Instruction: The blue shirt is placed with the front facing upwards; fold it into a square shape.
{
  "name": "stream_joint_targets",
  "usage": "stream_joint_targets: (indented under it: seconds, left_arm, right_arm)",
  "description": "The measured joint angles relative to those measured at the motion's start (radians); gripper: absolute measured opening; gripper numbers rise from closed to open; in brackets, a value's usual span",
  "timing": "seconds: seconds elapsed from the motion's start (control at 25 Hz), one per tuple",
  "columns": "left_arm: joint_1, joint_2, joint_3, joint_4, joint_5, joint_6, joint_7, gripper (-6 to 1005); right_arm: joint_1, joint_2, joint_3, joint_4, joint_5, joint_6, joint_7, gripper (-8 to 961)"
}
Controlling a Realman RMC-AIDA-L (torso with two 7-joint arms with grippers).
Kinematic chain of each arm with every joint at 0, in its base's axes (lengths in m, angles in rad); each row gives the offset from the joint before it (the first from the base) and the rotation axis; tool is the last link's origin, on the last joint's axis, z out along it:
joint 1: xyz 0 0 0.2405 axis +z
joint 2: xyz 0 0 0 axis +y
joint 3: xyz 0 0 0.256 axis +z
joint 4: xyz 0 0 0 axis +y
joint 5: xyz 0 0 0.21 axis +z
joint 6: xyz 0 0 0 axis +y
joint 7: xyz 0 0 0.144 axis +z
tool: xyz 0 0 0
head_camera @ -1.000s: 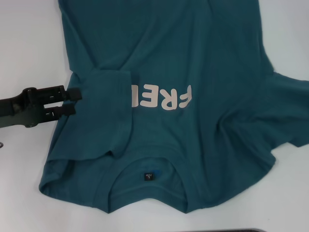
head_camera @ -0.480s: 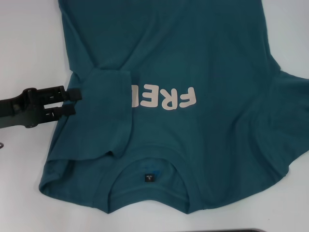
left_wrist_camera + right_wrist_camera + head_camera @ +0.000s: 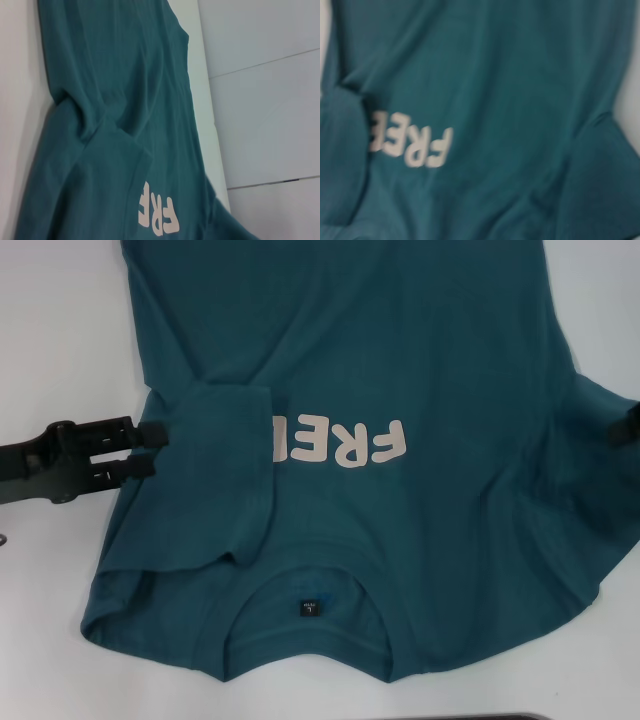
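The blue shirt [image 3: 400,340] lies front up on the white table, collar and dark neck label [image 3: 309,606] nearest me. Its left sleeve [image 3: 210,480] is folded inward over the chest and hides the end of the pale lettering [image 3: 345,443]. My left gripper [image 3: 150,450] hovers at the shirt's left edge beside that folded sleeve, open, with nothing between its fingers. A dark part of my right gripper [image 3: 628,425] shows at the right edge over the right sleeve. The wrist views show the shirt [image 3: 125,100] [image 3: 495,75] and its lettering.
The white table [image 3: 60,340] shows bare to the left of the shirt and at the far right corner. In the left wrist view the table's far edge gives way to pale panels [image 3: 260,100]. A dark strip [image 3: 500,717] lies along the near edge.
The cloth on the shirt's right side has shifted and its creases have flattened. A dark part of the right gripper has come into view at the right edge. The left gripper has not moved.
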Motion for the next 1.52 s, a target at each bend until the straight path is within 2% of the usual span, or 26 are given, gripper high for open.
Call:
stream_joint_targets:
  seconds: [0.6, 1.0, 1.52]
  left_arm:
    - [0.011, 0.007, -0.029, -0.006, 0.000, 0.001, 0.000, 689]
    - [0.004, 0.011, -0.029, -0.005, -0.001, 0.000, 0.000, 688]
    - [0.001, 0.013, -0.033, -0.001, -0.002, -0.002, -0.001, 687]
  right_arm:
    - [0.139, 0.027, -0.032, 0.153, 0.008, 0.028, -0.020, 15]
    - [0.119, 0.025, -0.024, 0.190, 0.084, 0.138, 0.031, 18]
    - [0.115, 0.042, -0.021, 0.214, 0.117, 0.285, 0.068, 22]
